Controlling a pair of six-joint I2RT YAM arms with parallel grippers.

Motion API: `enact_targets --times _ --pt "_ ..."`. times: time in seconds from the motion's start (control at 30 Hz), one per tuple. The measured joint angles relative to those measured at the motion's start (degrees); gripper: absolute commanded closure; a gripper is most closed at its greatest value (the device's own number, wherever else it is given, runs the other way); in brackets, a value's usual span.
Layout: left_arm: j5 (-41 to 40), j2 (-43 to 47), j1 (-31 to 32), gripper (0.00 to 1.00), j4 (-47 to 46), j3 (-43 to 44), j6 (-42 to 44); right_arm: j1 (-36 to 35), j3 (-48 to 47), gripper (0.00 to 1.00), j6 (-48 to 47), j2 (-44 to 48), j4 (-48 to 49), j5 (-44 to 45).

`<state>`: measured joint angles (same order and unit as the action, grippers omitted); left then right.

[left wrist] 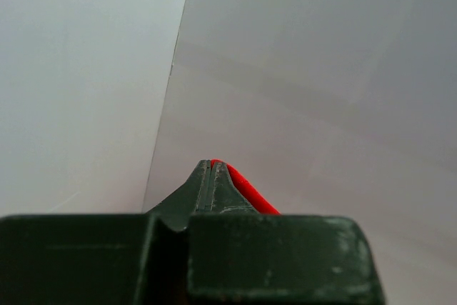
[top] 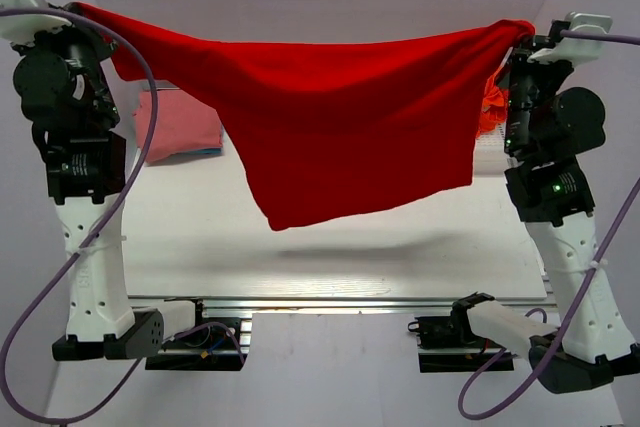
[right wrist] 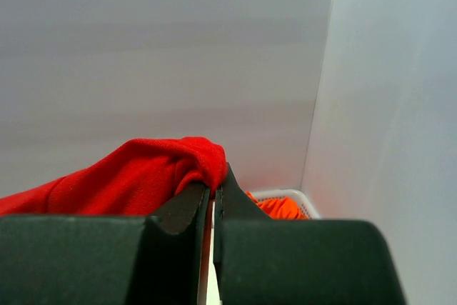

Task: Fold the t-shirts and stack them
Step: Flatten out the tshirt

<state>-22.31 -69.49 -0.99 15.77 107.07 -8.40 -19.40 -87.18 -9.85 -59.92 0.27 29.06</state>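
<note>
- Left jaws: pressed together, nearly no gap, with a thin fold of the red t-shirt (left wrist: 251, 192) pinched between the tips; the cloth comes out on the 4 o'clock side of the tips in the left wrist view.
- Right jaws: also pressed together, gripping a bunched corner of the same shirt; in the right wrist view the cloth humps over the tips and trails off toward 9 o'clock.
- Top view: left jaws raised high at 10 o'clock, right jaws raised high at 2 o'clock, well apart from each other.
- Red t-shirt (top: 340, 117) is stretched between the two grips. Its top edge sags slightly in the middle.
- The body of the shirt hangs down as a wide sheet, lowest at a corner toward 7 o'clock. The bottom hem slants up toward 3 o'clock.
- Soft shadow (top: 340, 255) lies on the table (top: 200, 247) below the hanging sheet, apart from the cloth.
- Pink t-shirt (top: 178, 123) lies flat on the table at 9 o'clock, behind the red sheet and partly hidden by it.
- A teal-blue edge (top: 207, 152) shows under the pink shirt's near side. Looks like another shirt beneath it, can't tell more.
- Orange t-shirts (top: 489, 107) are bunched at 3 o'clock just beside the right arm, mostly hidden by it.
- In the right wrist view the orange cloth sits inside a white mesh basket (right wrist: 287, 194), only its rim visible.
- Purple cables (top: 141, 97) loop along both arms.
</note>
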Motion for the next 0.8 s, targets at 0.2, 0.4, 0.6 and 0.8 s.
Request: enact_targets --times 0.2,0.4,0.6,0.8 --pt "-0.98 -4.90 0.04 1.00 0.09 0.37 0.37 0.02 -0.22 1.00 -1.40 -4.09 1.44 0.98" --pt "-1.33 -14.10 0.09 1.00 0.66 3.82 0.48 0.04 -0.28 1.00 -2.89 -10.45 4.98 1.27" --pt "-1.66 -25.62 -0.02 1.00 0.94 12.52 0.48 0.26 -5.68 1.00 -5.66 -21.86 9.14 3.63" --pt "-2.29 -36.39 -0.02 1.00 1.75 23.32 0.50 0.31 -10.67 1.00 -9.25 -33.16 17.77 6.84"
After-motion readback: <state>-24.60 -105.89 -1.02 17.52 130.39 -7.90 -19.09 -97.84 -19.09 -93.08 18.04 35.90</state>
